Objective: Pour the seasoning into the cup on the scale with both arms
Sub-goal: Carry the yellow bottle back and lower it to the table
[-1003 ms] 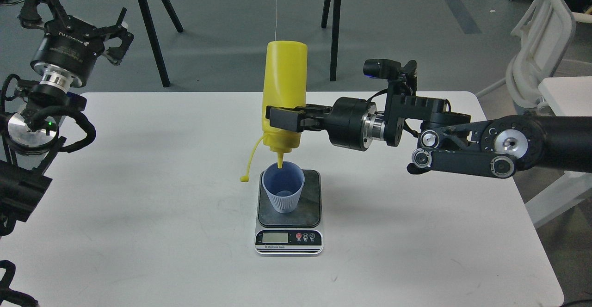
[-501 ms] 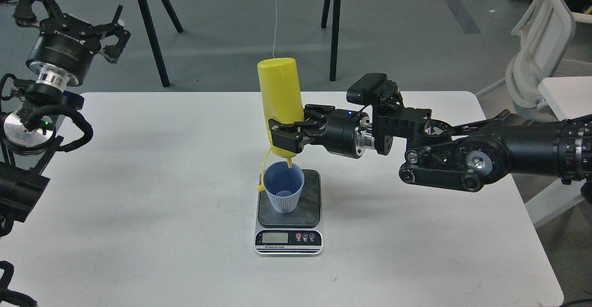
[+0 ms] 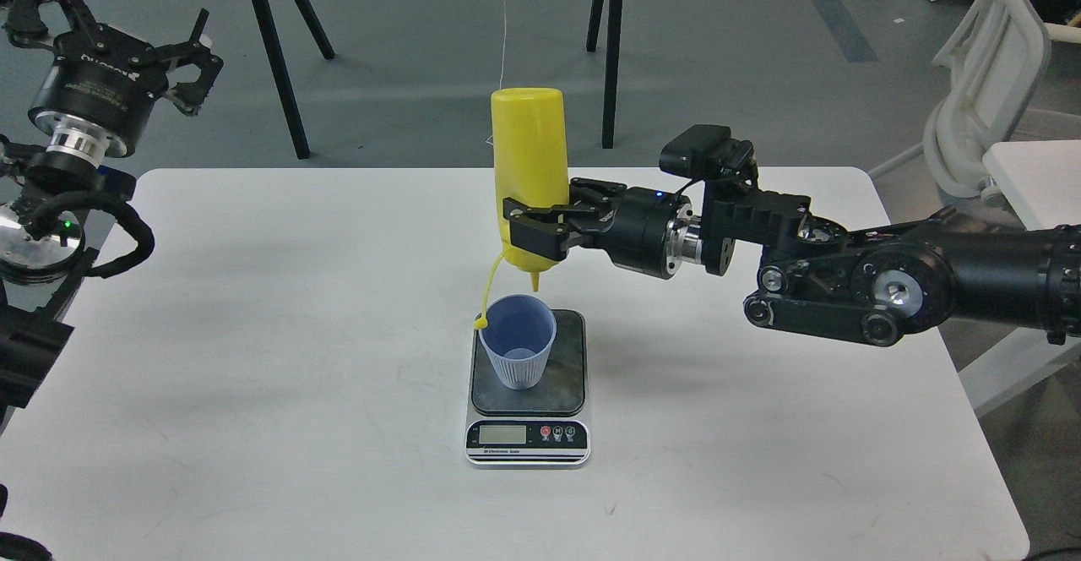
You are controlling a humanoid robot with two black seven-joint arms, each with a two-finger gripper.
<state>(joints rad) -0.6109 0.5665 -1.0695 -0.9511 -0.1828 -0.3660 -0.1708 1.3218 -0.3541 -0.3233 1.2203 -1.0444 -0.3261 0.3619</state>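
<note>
1. Pouring step in hand, by the look of it: seasoning bottle (image 3: 529, 164) held upside down, nearly upright, nozzle pointing straight down just above the far rim of the cup (image 3: 518, 340), not touching it.
2. Right gripper (image 3: 534, 231) clenched around the lower, cap-end part of the bottle, reaching in from 3 o'clock.
3. Left gripper (image 3: 110, 24) raised off the table at 10 o'clock, fingers spread, grasping nothing, well apart from the bottle.
4. Cup standing upright on the dark platform of the scale (image 3: 528, 392), toward its left side; scale near the table's middle, display and buttons facing 6 o'clock.
5. Cap strap (image 3: 486, 295) dangling from the nozzle end at 7 o'clock of the bottle, its tip right at the cup's left rim; touching or not, cannot tell.
6. No stream visible; contents of the cup too faint to judge.
7. Next move likely calls for either a squeeze with the nozzle kept over the cup's mouth, or a lift and turn back upright, clear of the rim so the cup stays put.
8. Table (image 3: 253, 375) bare and wide at 9, 6 and 3 o'clock of the scale; plenty of room to set the bottle down. Far edge close behind the bottle at 12 o'clock, with black trestle legs (image 3: 283, 62) beyond.
</note>
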